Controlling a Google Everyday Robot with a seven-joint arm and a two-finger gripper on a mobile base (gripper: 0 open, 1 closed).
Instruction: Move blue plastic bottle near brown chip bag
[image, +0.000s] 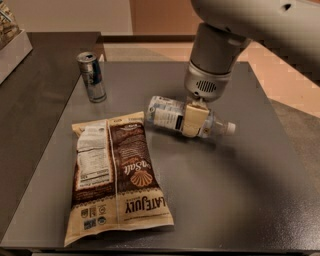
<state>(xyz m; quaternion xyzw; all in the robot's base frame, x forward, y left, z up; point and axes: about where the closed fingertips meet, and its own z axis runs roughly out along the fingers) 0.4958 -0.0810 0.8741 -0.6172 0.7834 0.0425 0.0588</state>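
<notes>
The blue plastic bottle (167, 114) lies on its side on the dark table (240, 190), its white cap pointing right and its base close to the top right corner of the brown chip bag (117, 175). The bag lies flat at the front left, "LATE JULY" lettering toward me. My gripper (195, 120) comes down from above and is opening around the bottle's middle; one beige finger (194, 119) shows over the label. The other finger is hidden behind the bottle.
A slim blue-and-silver can (92, 76) stands upright at the back left of the table. A white box (10, 47) sits on a second surface at the far left. The table's right edge borders a tan floor.
</notes>
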